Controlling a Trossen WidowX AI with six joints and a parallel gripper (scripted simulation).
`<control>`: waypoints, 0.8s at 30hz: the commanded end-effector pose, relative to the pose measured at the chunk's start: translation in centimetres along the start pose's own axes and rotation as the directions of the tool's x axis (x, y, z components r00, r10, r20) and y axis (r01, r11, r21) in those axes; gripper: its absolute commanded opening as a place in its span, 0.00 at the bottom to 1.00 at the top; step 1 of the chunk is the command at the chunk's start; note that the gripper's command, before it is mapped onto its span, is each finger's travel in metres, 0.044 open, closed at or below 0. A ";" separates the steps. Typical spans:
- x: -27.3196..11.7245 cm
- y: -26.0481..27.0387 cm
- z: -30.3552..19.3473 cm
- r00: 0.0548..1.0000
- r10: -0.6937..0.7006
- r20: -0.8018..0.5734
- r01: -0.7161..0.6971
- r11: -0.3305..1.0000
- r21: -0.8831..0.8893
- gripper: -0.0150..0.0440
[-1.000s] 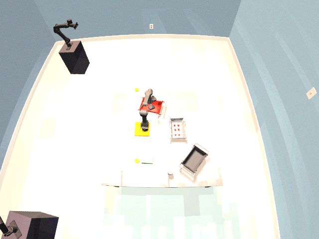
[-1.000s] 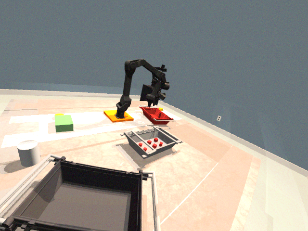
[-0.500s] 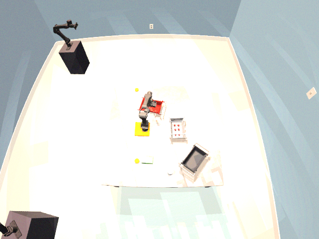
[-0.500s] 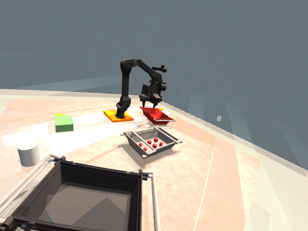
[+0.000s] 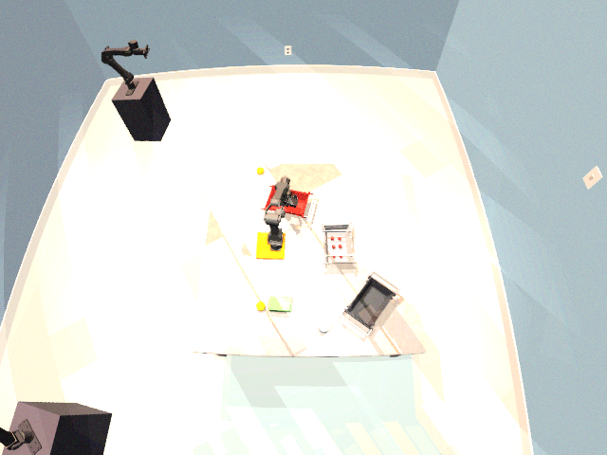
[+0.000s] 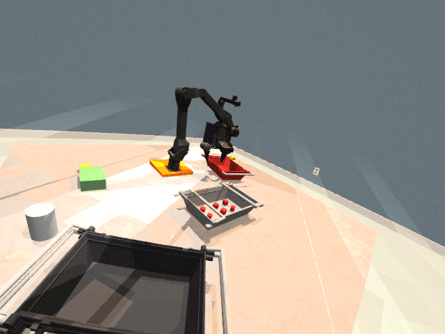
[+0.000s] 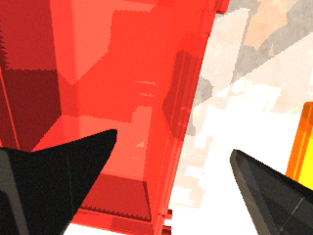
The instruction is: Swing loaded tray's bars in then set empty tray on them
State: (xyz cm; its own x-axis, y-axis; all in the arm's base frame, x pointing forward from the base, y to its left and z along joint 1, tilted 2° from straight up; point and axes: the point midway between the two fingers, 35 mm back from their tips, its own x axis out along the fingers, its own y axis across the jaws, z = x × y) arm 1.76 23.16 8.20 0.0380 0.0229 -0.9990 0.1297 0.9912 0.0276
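Note:
The loaded grey tray (image 5: 325,246) (image 6: 195,211) holds several small red blocks (image 5: 334,246) (image 6: 223,211). Its two wire bars (image 5: 338,255) (image 6: 206,202) lie across its top near the ends. An empty red tray (image 5: 306,198) (image 6: 233,176) (image 7: 132,29) stands beyond it, with its bars (image 5: 312,209) outside its ends. My gripper (image 5: 292,200) (image 6: 215,159) (image 7: 173,144) is open and empty, pointing down over the red tray. In the wrist view, one finger is over the tray's inside and the other over the outside of its long wall; their exact height is unclear.
A large empty black tray (image 5: 373,300) (image 6: 143,294) stands near the table's front right, its bars outside its ends. A grey cylinder (image 5: 323,329) (image 6: 41,222), a green block (image 5: 280,303) (image 6: 92,177) and yellow round pieces (image 5: 260,305) (image 5: 260,171) stand around. My base is on an orange-yellow plate (image 5: 264,250) (image 6: 160,167).

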 end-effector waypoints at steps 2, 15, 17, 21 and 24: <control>2.0 -0.2 0.1 1.000 -0.012 0.007 0.012 1.000 0.000 1.00; 5.1 -0.6 0.2 1.000 -0.013 0.007 0.013 1.000 0.000 1.00; 5.1 -0.6 0.2 1.000 -0.013 0.007 0.013 1.000 0.000 1.00; 5.1 -0.6 0.2 1.000 -0.013 0.007 0.013 1.000 0.000 0.93; 5.1 -0.6 0.2 1.000 -0.013 0.007 0.013 1.000 0.000 0.85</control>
State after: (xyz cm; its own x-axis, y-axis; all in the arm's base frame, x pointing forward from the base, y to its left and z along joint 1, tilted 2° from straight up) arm 1.95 22.68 3.21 0.0376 0.0119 -0.9992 0.1342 0.9908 0.0168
